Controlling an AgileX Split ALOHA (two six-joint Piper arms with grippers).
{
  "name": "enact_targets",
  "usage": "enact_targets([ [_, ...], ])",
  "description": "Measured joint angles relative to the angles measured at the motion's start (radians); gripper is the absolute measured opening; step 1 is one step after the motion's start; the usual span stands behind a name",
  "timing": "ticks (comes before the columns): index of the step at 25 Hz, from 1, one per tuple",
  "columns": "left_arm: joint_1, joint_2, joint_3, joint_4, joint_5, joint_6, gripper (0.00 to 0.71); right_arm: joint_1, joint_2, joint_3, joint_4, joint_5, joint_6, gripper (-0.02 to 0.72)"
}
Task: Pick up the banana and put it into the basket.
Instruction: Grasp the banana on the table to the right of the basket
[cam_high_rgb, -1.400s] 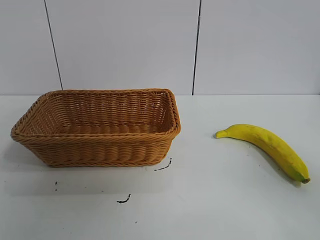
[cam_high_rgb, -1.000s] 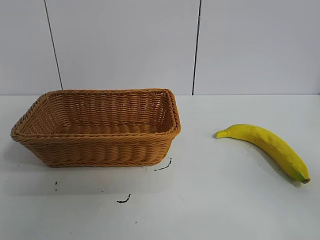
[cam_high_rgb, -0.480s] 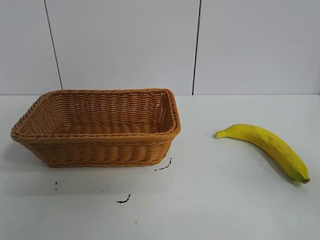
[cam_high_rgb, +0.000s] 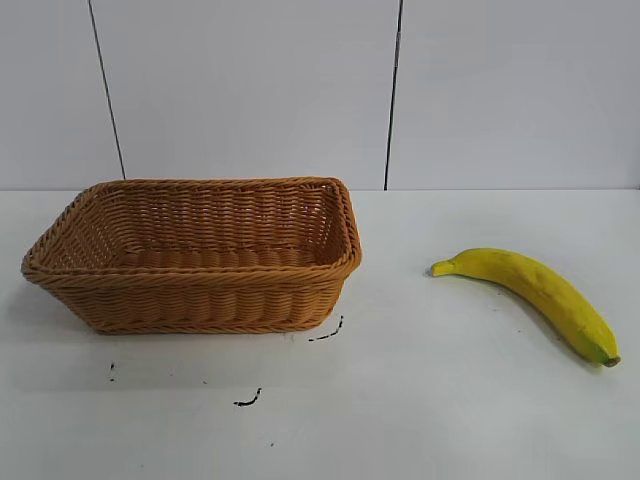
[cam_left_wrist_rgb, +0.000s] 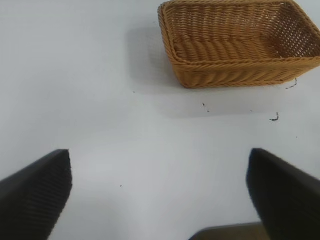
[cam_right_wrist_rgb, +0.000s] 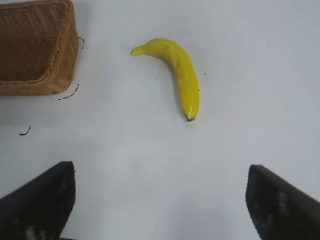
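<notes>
The yellow banana (cam_high_rgb: 535, 292) lies on the white table at the right, stem toward the basket; it also shows in the right wrist view (cam_right_wrist_rgb: 178, 70). The tan wicker basket (cam_high_rgb: 190, 290) stands at the left, empty, and shows in the left wrist view (cam_left_wrist_rgb: 240, 75) and in part in the right wrist view (cam_right_wrist_rgb: 35, 80). Neither arm shows in the exterior view. My left gripper (cam_left_wrist_rgb: 160, 185) is open and empty above bare table, well short of the basket. My right gripper (cam_right_wrist_rgb: 161, 192) is open and empty, well short of the banana.
The white table (cam_high_rgb: 420, 400) has a few small black marks (cam_high_rgb: 248, 400) in front of the basket. A grey panelled wall (cam_high_rgb: 250, 90) stands behind the table.
</notes>
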Motion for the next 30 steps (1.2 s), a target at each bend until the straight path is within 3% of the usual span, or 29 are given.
enact_targets([
  [9, 0.000, 0.000, 0.000, 0.000, 0.000, 0.000, 0.690, 0.000, 0.430, -0.283, 0.011, 0.005, -0.192, 0.648],
  [17, 0.000, 0.000, 0.000, 0.000, 0.000, 0.000, 0.690, 0.000, 0.648, -0.397, 0.027, -0.102, -0.302, 0.648],
  [21, 0.000, 0.000, 0.000, 0.000, 0.000, 0.000, 0.690, 0.000, 0.726, -0.397, 0.042, -0.140, -0.321, 0.648],
  [30, 0.000, 0.000, 0.000, 0.000, 0.000, 0.000, 0.690, 0.000, 0.892, -0.398, 0.059, -0.315, -0.321, 0.648],
])
